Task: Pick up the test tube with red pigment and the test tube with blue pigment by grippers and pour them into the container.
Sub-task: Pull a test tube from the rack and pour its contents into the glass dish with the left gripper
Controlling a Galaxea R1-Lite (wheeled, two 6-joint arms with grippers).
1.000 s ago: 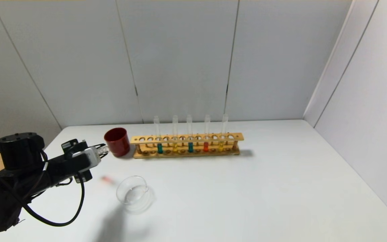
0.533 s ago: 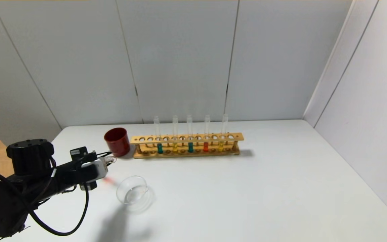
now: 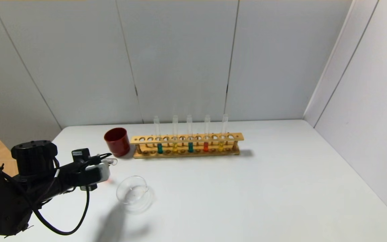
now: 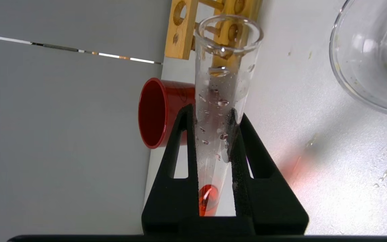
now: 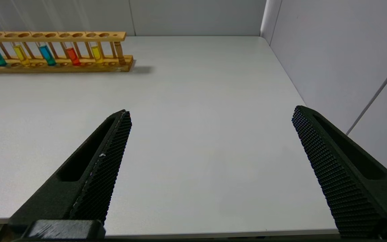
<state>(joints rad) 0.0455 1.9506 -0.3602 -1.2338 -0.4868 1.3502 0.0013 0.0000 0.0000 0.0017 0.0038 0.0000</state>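
Test tube with red pigment (image 4: 218, 101) sits clamped between left gripper (image 4: 210, 121) fingers, droplet-speckled, nearly level; right gripper (image 5: 210, 134) gapes wide.

No legible text, label, brand, number or sign anywhere in these views.

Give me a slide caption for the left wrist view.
Left claw grips a near-horizontal test tube with red pigment pooled at its base, beside the glass container.
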